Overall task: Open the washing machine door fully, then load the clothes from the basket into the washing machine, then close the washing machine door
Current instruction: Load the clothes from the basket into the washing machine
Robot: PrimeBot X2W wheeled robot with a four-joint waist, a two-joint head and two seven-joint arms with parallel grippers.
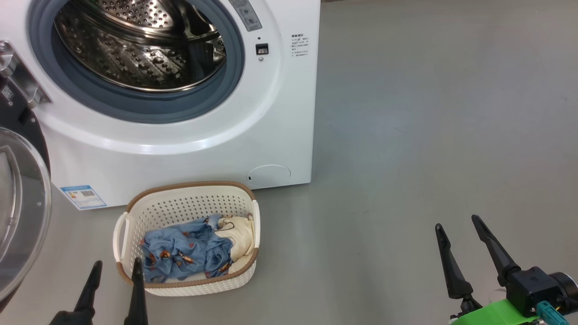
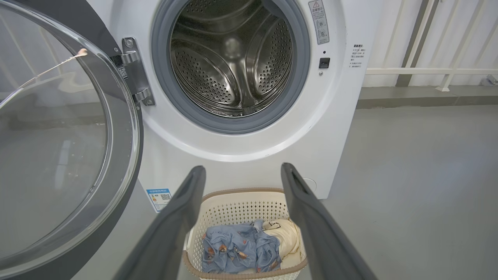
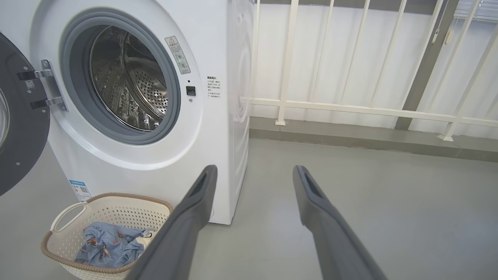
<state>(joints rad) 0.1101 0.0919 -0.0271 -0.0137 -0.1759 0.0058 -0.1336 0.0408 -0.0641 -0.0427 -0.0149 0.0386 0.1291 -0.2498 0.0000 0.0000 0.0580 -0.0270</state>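
The white washing machine [image 1: 189, 149] stands with its steel drum [image 1: 140, 40] bare. Its door [image 1: 20, 212] with black rim and clear glass hangs swung out to the left [image 2: 58, 147]. On the floor before the machine sits the cream basket [image 1: 185, 205], holding the clothes: a light blue printed garment [image 1: 180, 250] and a cream-yellow one [image 1: 241, 234]. My left gripper [image 1: 116, 271] is open just left of the basket's near corner, looking over it [image 2: 243, 173]. My right gripper [image 1: 458, 225] is open over bare floor far to the right [image 3: 255, 171]. Both are empty.
Grey floor [image 1: 429, 113] spreads to the right of the machine. A white railing [image 3: 350, 109] and a low grey kerb [image 3: 350, 136] run behind it. A blue sticker [image 1: 83, 196] marks the machine's lower left front.
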